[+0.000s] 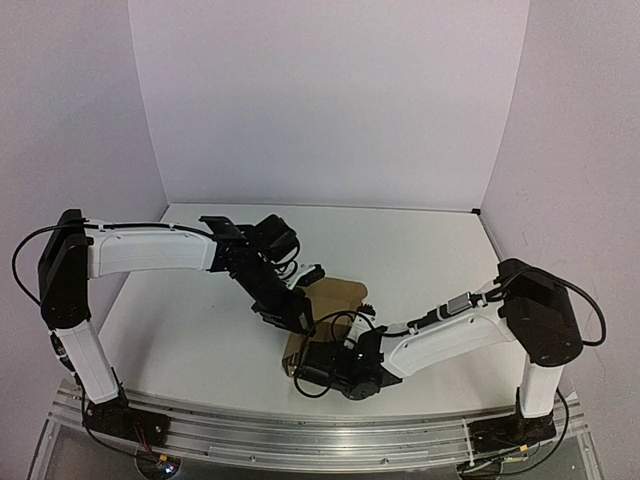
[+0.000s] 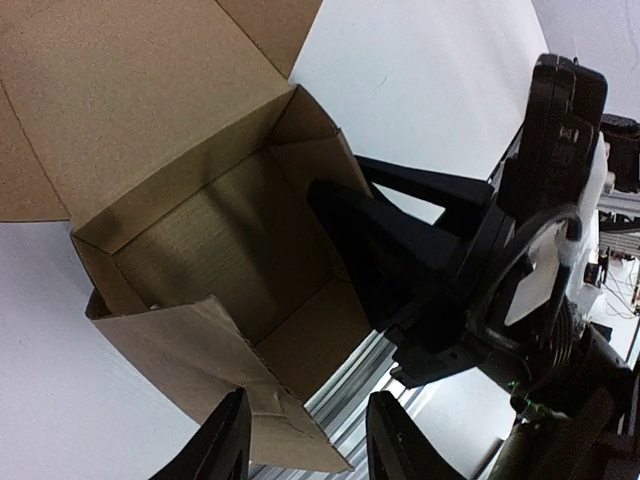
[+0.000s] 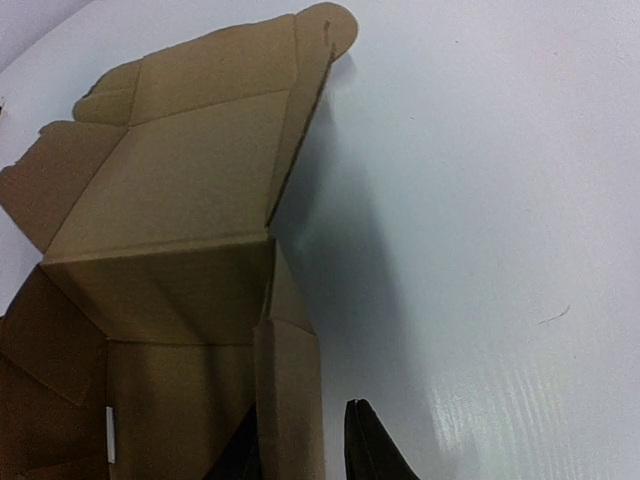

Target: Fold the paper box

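I see paper box [image 2: 200, 230] top open | left gripper [image 2: 308, 445] parted around corner flap | right gripper [image 3: 303, 410] slack astride one wall

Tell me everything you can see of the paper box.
The paper box is plain brown cardboard, half folded: walls stand around an open cavity, the lid flap lies back, and one creased side flap leans outward. It sits on the white table near the front edge. The right fingers straddle one wall; the left fingers flank the leaning flap.
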{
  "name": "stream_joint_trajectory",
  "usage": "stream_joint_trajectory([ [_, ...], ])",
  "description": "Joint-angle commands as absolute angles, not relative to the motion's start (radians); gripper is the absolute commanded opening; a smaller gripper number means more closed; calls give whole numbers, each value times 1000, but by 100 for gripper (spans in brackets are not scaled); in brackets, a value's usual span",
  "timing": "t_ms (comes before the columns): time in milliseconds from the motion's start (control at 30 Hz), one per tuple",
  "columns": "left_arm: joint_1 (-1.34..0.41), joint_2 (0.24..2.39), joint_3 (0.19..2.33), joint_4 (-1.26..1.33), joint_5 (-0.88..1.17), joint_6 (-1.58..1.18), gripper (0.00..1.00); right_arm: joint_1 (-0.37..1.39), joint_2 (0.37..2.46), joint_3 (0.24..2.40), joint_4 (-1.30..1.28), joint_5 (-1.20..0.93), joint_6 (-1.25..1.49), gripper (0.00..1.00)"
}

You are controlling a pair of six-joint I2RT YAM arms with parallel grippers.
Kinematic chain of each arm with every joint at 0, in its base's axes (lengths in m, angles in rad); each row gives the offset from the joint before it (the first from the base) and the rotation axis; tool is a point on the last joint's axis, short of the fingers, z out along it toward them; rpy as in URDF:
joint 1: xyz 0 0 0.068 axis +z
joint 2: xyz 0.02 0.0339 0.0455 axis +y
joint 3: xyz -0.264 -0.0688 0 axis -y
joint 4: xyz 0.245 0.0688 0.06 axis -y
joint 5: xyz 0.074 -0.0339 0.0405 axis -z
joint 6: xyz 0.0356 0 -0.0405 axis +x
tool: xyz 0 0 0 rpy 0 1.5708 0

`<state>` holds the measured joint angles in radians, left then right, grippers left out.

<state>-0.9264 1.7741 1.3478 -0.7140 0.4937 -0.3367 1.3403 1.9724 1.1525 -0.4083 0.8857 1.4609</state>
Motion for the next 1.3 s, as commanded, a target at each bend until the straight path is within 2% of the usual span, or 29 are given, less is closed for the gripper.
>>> stream_joint_trajectory([
  [0, -925, 1749, 1320, -695, 525, -323, 42, 1334, 1910, 1118, -390, 893, 1568, 26],
  [100, -912, 1745, 1276, -648, 539, -333, 40, 1334, 1907, 1107, -386, 890, 1583, 26],
  [200, -884, 1753, 1236, -616, 552, -347, 27, 1333, 1904, 1103, -383, 890, 1583, 26],
  [400, -881, 1762, 1286, -638, 543, -329, 27, 1334, 1899, 1094, -380, 893, 1591, 26],
  [633, -862, 1714, 1418, -739, 497, -200, 38, 1333, 1898, 1081, -378, 893, 1603, 26],
  [700, -813, 1692, 1451, -735, 556, -154, 48, 1334, 1896, 1075, -377, 893, 1611, 26],
  [767, -750, 1670, 1461, -714, 642, -128, 62, 1334, 1895, 1067, -377, 893, 1618, 26],
  [833, -689, 1646, 1446, -690, 656, -118, 70, 1334, 1894, 1062, -376, 893, 1622, 26],
  [1000, -524, 1633, 1233, -649, 585, -160, 69, 1333, 1895, 1060, -376, 898, 1628, 25],
  [1167, -545, 1659, 1012, -545, 710, -193, 82, 1334, 1892, 1061, -376, 901, 1626, 25],
  [1267, -612, 1666, 971, -454, 741, -188, 84, 1334, 1896, 1072, -376, 899, 1611, 25],
])
